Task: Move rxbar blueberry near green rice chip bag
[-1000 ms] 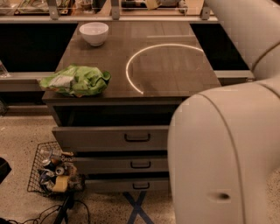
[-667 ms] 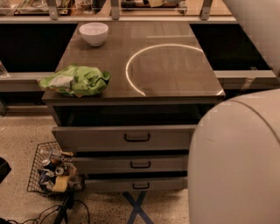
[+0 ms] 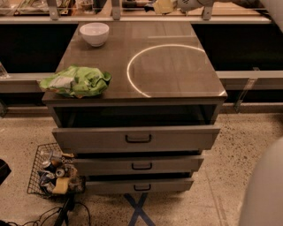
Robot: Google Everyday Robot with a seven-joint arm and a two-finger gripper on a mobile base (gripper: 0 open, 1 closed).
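Your gripper [image 3: 183, 5] sits at the very top edge of the view, past the far side of the cabinet top [image 3: 177, 75], and the frame cuts most of it off. It is pinching something. A yellowish shape just to its left is too cropped to name. A broad white part of your arm [image 3: 265, 190] fills the lower right corner, well clear of the cabinet.

The green rice chip bag [image 3: 75, 81] lies crumpled on the near left corner of the cabinet top, its pale patch toward the left end, which pokes a little past the left edge. The rxbar blueberry cannot be made out anywhere in this view, so you cannot tell where it is.

A white bowl [image 3: 94, 33] stands upright at the far left corner, well apart from the bag. A thin bright ring [image 3: 131, 81] curves across the middle and right of the top, with nothing resting on it.

Below the top, three drawers stand partly open. The top drawer [image 3: 138, 138] is out the furthest, and the two under it step back in turn.

On the floor to the left, a wire basket [image 3: 37, 176] holds cans and small clutter, with dark cables [image 3: 48, 216] trailing beside it. A blue tape cross [image 3: 139, 212] marks the floor in front of the lowest drawer.
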